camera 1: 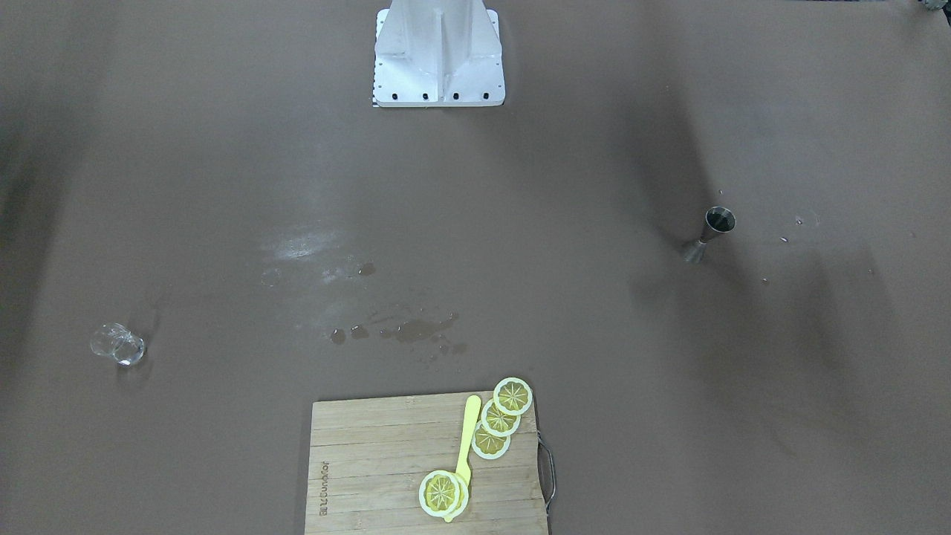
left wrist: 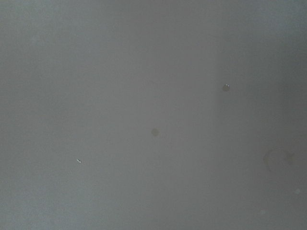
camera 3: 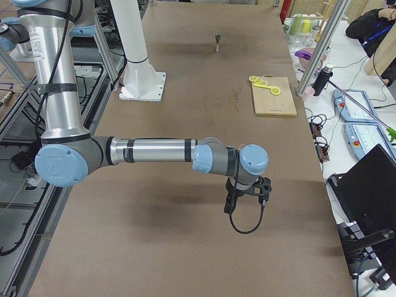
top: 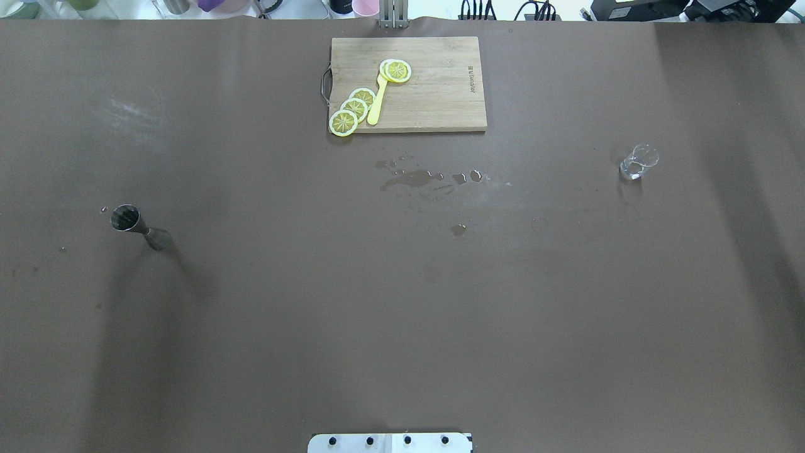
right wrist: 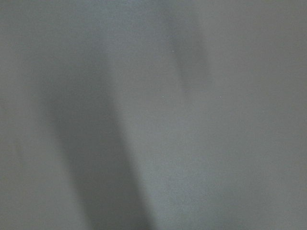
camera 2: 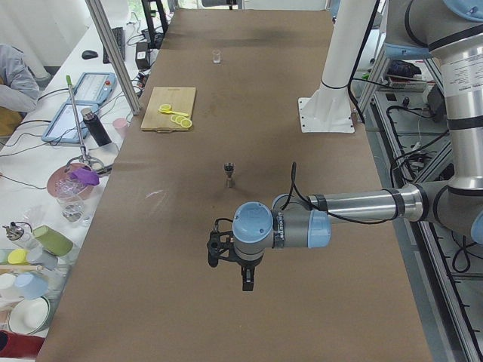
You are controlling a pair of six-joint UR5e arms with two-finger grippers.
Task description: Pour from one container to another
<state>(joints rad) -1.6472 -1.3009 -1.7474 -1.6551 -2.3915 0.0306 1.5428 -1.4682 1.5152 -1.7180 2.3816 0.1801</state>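
The cutting board (top: 440, 94) lies at the far edge of the table (top: 402, 314), carrying lemon slices (top: 355, 107) and a yellow plastic knife (top: 376, 107). The metal measuring cup (top: 135, 225) stands upright well away from the board, on the robot's left and nearer the robot. The small glass (top: 637, 162) stands well off on the board's other side. Wet spots (top: 412, 178) lie just in front of the board. The left pincer (camera 2: 245, 280) and right pincer (camera 3: 229, 207) hang over bare table far from the board — both open.
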